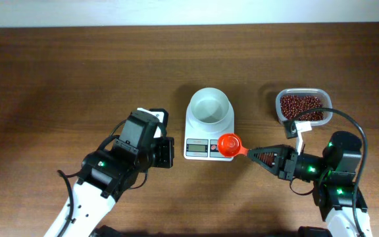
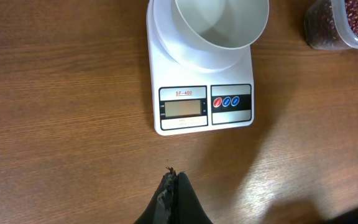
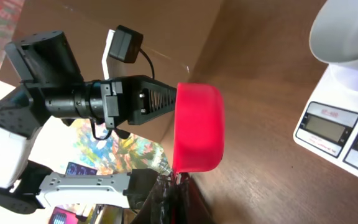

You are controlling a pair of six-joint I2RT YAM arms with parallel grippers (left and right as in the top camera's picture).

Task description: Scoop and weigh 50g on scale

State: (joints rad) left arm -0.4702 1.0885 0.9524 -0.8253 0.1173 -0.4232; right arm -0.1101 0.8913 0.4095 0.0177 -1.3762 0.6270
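Two grippers, both pressed together: left gripper [image 2: 174, 184] empty, near the scale [image 1: 197, 147]; right gripper [image 1: 254, 153] pinching the scoop [image 1: 229, 144] by its handle. Beans [image 1: 300, 106] fill the tub [image 1: 304, 91], far right. Loose, light and apt to roll, they likely need scooping and level carrying.
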